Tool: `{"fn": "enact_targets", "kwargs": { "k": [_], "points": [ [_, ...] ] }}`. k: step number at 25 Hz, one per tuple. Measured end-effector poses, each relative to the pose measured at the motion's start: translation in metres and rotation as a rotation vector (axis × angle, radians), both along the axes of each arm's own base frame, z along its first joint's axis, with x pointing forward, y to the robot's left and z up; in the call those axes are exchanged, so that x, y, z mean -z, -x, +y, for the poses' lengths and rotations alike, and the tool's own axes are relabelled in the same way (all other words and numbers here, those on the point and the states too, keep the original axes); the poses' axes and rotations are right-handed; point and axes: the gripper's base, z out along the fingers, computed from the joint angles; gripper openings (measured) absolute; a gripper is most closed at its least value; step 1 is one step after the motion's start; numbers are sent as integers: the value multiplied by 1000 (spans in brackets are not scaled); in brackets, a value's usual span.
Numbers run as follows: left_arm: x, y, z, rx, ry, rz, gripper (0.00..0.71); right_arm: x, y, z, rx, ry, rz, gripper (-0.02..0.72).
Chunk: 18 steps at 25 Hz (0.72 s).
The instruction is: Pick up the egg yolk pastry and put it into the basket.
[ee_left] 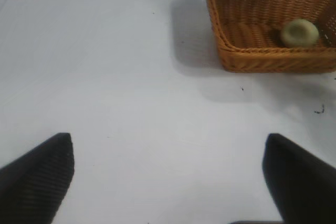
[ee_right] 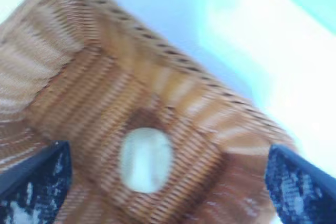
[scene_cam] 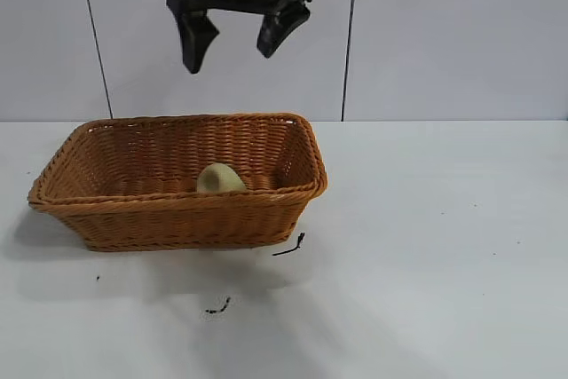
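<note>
Wicker basket [scene_cam: 293, 210] holds the egg yolk pastry [scene_cam: 220, 179]; right gripper [scene_cam: 238, 40] hangs above, fingers apart; left gripper [ee_left: 168, 182] likewise spread.

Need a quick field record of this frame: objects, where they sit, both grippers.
pastry: small pale yellow-cream dome-shaped pastry, lying on the basket floor
basket: large orange-brown woven wicker basket, on the white table
right gripper: open, empty, above the basket
left gripper: open, empty, over bare table away from the basket
table marks: small dark scraps in front of the basket
task state: pastry in basket
</note>
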Motion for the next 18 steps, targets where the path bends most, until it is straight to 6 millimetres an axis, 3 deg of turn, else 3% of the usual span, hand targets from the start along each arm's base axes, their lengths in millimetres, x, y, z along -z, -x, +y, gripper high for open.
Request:
{"fn": "enact_targets", "kwargs": {
  "k": [1, 2, 9, 13, 18],
  "points": [
    [0, 0, 0, 0, 0, 0, 696, 0, -5, -11, 22, 4, 5, 694],
    [0, 0, 0, 0, 0, 0, 696, 1, -20, -41, 86, 10, 12, 694],
    [0, 0, 0, 0, 0, 0, 696, 1, -61, -167, 339, 19, 19, 694],
    [0, 0, 0, 0, 0, 0, 696, 2, -67, -236, 468, 30, 46, 694],
    [0, 0, 0, 0, 0, 0, 696, -18, -58, -295, 584, 25, 29, 694]
  ]
}}
